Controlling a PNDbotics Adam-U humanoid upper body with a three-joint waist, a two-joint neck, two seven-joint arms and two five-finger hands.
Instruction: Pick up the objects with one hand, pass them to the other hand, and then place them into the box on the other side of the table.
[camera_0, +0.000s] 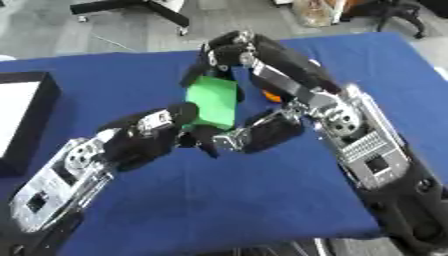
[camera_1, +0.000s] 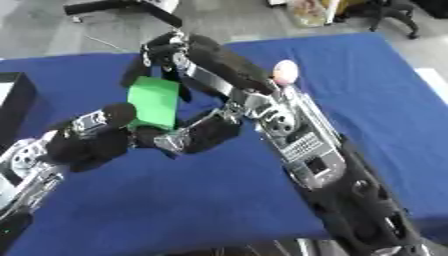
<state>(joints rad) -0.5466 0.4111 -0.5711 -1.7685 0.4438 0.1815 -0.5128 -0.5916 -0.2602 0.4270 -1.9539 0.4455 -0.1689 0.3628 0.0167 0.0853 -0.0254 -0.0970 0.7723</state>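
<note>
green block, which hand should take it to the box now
Left, probably. The black box sits at the table's left edge, on the left hand's side, and that hand already meets the green block. The right hand grips its far end.

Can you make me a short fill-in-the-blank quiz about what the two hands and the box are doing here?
1. The flat block held between the hands is ____ in colour.
2. The tablecloth is ____.
3. The black box sits at the table's ____ edge.
4. The right hand grips the block's ____ end.

Missing words: green; blue; left; far
</note>
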